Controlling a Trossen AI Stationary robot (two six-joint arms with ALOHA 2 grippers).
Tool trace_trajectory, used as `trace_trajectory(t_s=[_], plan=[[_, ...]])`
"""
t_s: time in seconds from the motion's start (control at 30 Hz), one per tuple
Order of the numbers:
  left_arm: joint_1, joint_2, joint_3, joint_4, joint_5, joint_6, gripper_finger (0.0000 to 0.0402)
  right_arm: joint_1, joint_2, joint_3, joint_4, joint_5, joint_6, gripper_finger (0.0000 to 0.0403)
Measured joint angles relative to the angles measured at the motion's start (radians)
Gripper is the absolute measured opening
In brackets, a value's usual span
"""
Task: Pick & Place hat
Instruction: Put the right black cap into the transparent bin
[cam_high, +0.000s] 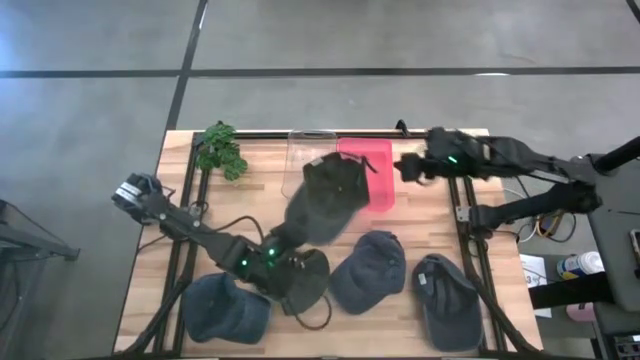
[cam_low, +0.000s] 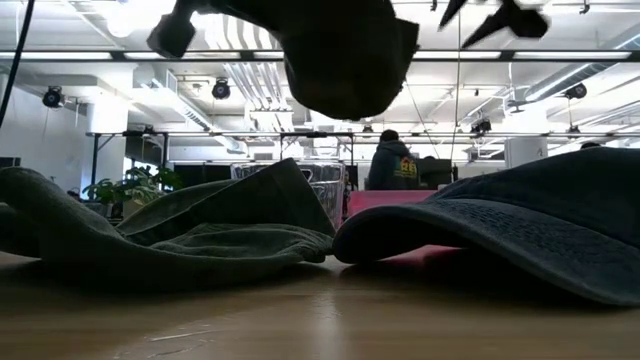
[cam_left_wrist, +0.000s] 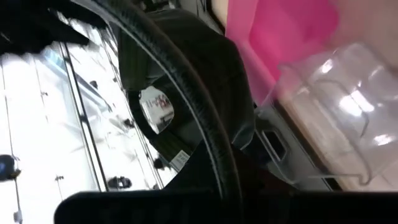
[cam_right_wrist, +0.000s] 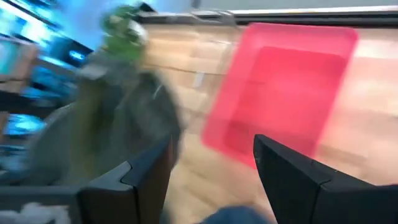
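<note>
Left gripper is seen at about 6 o'clock on the table, pressed together on a dark olive cap, which is held lifted clear of the wood; in the low view the cap hangs well above the table. In the high view the held cap overlaps the clear bin and the near edge of the pink bin, both at about 12 o'clock.

Right gripper is placed at about 1 o'clock, just beyond the pink bin, fingers spread, nothing between them. From its wrist view the pink bin lies straight ahead and the lifted cap off to one side, blurred.

Key relation: from the left gripper the cap extends toward 12–1 o'clock, its long axis running roughly from the gripper toward the bins. The pink bin is judged to lie just past the cap's far edge, at 1 o'clock from it. The left arm is the one carrying; the right arm is nearer the bins but is empty.

Remaining on the table: a blue cap at 7 o'clock, a grey-blue cap at 5 o'clock, another at 4 o'clock, and a potted plant at 10 o'clock.
</note>
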Motion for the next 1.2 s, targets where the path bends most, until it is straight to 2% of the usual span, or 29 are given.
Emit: trace_trajectory(t_s=[0.13, 0.27, 0.43, 0.67, 0.8, 1.0, 1.2], plan=[[-0.028, 0.007, -0.001, 0.002, -0.003, -0.005, 0.0005, -0.172, 0.114, 0.000, 0.016, -0.166, -0.165, 0.0201], [-0.037, 0.013, -0.001, 0.002, -0.004, -0.009, 0.0005, -0.218, 0.217, 0.023, 0.074, -0.364, -0.248, 0.0166], [-0.035, 0.013, -0.001, 0.002, 0.005, -0.039, 0.0009, -0.131, 0.362, 0.105, 0.117, -0.441, -0.300, 0.0110], [-0.019, 0.013, -0.008, 0.003, 0.131, -0.039, 0.0005, 0.037, 0.591, 0.294, 0.116, -0.493, -0.376, 0.0052], [0.003, 0.013, -0.039, 0.001, 0.143, -0.033, 0.0006, 0.089, 0.676, 0.404, 0.116, -0.651, -0.387, 0.0034], [0.010, 0.014, -0.047, 0.009, 0.139, -0.025, 0.0006, 0.152, 0.785, 0.449, 0.106, -0.613, -0.429, 0.0029], [0.004, 0.010, -0.044, 0.024, 0.104, -0.074, 0.0006, 0.136, 0.737, 0.450, 0.095, -0.595, -0.447, 0.0029]])
